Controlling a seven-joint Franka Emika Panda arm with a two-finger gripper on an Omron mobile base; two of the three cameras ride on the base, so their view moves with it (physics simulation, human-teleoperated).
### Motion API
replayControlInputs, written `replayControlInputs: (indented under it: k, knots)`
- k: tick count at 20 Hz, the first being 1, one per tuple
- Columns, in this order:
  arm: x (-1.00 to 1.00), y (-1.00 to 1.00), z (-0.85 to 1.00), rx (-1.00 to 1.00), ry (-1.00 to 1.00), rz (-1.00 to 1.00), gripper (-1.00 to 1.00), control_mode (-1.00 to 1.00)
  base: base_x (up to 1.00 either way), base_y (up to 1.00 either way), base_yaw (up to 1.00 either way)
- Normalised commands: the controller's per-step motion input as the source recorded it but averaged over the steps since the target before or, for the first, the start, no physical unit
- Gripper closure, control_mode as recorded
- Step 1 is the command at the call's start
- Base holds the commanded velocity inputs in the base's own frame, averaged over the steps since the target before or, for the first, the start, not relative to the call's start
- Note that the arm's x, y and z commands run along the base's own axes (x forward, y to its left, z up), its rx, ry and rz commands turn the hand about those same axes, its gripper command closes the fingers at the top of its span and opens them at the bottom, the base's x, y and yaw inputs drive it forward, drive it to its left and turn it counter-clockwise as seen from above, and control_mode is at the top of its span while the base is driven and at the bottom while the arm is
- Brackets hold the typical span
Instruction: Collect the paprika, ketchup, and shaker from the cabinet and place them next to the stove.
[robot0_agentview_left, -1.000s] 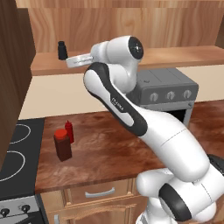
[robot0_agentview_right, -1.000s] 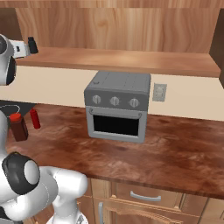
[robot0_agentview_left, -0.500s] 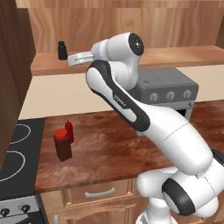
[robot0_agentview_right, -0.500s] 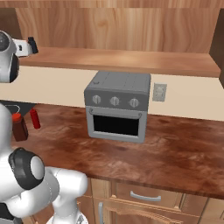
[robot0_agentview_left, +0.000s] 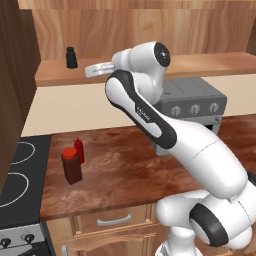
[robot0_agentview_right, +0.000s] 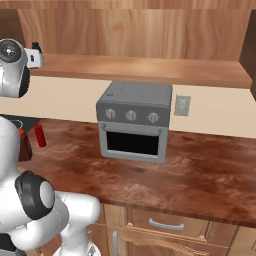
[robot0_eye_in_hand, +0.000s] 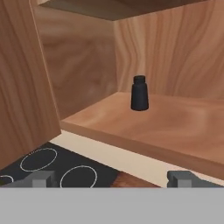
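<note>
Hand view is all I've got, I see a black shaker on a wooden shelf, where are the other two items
Observer: The paprika and the ketchup already stand on the counter, just right of the stove.
Operator: Is the gripper at the shaker?
Observer: No. The left base view shows the open gripper right of the shaker, with a gap between them.
Operator: Anything else on that counter?
Observer: A grey toaster oven stands against the wall, well right of the bottles.

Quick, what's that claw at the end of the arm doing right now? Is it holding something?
Gripper: open and empty, facing the black shaker that stands on the cabinet shelf, not touching it.
</note>
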Motion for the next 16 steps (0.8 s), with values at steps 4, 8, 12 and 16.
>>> replayControlInputs:
  k: [4, 8, 12, 16]
  knots:
    - [0.18, 0.00, -0.02, 0.00, 0.01, -0.01, -1.00, -1.00, 0.00, 0.00, 0.00]
    - [0.28, 0.00, 0.00, 0.00, 0.00, 0.00, -1.00, -1.00, 0.00, 0.00, 0.00]
    - [0.36, 0.00, 0.07, 0.00, 0.01, 0.00, -1.00, -1.00, 0.00, 0.00, 0.00]
    - [0.38, 0.00, 0.17, 0.00, 0.02, 0.00, -1.00, -1.00, 0.00, 0.00, 0.00]
